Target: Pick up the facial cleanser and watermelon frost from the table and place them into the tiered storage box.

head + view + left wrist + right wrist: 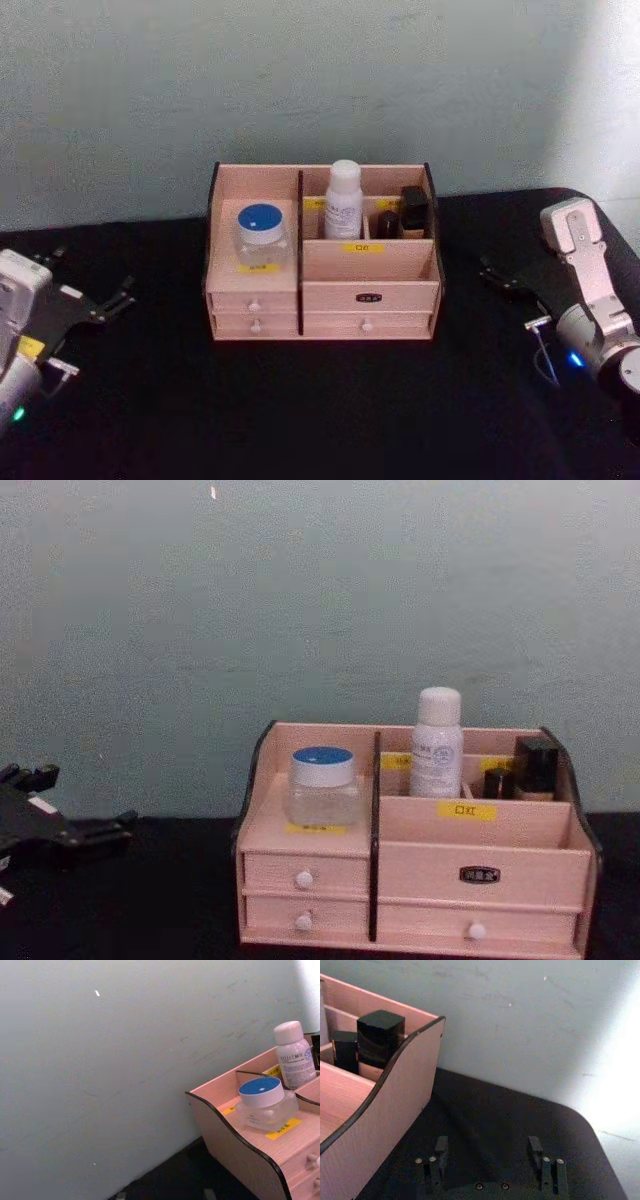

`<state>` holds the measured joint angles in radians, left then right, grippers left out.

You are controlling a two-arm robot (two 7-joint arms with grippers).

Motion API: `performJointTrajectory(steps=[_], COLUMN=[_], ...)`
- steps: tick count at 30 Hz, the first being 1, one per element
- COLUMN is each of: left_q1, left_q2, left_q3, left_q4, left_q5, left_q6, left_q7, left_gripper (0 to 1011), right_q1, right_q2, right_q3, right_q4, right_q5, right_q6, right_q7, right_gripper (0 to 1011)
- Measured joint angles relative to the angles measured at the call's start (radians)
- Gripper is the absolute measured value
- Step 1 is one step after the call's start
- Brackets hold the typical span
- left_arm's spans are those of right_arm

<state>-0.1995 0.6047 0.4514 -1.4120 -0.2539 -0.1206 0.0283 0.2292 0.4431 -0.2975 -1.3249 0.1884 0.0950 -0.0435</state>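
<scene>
Both items look already stowed in the tiered storage box (322,300): blue-lidded jar (261,236) on the left shelf, white bottle (343,201) far centre. Left end effector (112,302) and right end effector (489,1150), fingers apart and empty, should retreat along the table (320,410) without clipping the box.

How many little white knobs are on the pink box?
3 in the chest view. Two sit one above the other on the tiered storage box's left drawers: upper knob, lower knob. One knob is on the bottom right drawer.
</scene>
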Motion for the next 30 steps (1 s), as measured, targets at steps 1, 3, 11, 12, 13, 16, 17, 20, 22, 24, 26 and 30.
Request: performJointTrajectory(steps=[1,3,11,12,13,16,17,20,22,24,26,30], left_q1=[0.000,0.000,0.000,0.000,0.000,0.000,0.000,0.000,0.000,0.000,0.000,0.000], left_q2=[0.000,0.000,0.000,0.000,0.000,0.000,0.000,0.000,0.000,0.000,0.000,0.000], left_q3=[0.000,0.000,0.000,0.000,0.000,0.000,0.000,0.000,0.000,0.000,0.000,0.000], left_q4=[0.000,0.000,0.000,0.000,0.000,0.000,0.000,0.000,0.000,0.000,0.000,0.000], left_q5=[0.000,0.000,0.000,0.000,0.000,0.000,0.000,0.000,0.000,0.000,0.000,0.000], left_q6=[0.000,0.000,0.000,0.000,0.000,0.000,0.000,0.000,0.000,0.000,0.000,0.000], left_q7=[0.000,0.000,0.000,0.000,0.000,0.000,0.000,0.000,0.000,0.000,0.000,0.000], left_gripper=[1001,1001,1001,1001,1001,1001,1001,1001,1001,1001,1002,1001], right_q1=[0.002,0.002,0.000,0.000,0.000,-0.001,-0.001,-0.001,-0.001,-0.001,-0.002,-0.002], right_q2=[-0.003,-0.003,-0.001,-0.001,-0.001,-0.001,-0.001,0.000,0.000,0.000,0.000,0.001], right_q3=[0.001,0.001,0.001,0.001,0.001,0.001,0.001,0.001,0.001,0.001,0.001,0.001], right_q4=[0.005,0.004,0.001,0.001,0.000,-0.001,-0.001,-0.001,-0.002,-0.002,-0.002,-0.002], right_q5=[0.000,0.000,-0.001,-0.001,-0.002,-0.002,-0.002,-0.003,-0.003,-0.003,-0.003,-0.004], right_q6=[0.001,0.001,0.000,0.000,0.000,-0.001,-0.001,-0.001,-0.001,-0.001,-0.002,-0.002], right_q7=[0.003,0.003,-0.001,-0.002,-0.002,-0.004,-0.004,-0.005,-0.005,-0.005,-0.006,-0.006], right_gripper=[1002,1003,1002,1002,1002,1003,1002,1003,1002,1002,1002,1002])
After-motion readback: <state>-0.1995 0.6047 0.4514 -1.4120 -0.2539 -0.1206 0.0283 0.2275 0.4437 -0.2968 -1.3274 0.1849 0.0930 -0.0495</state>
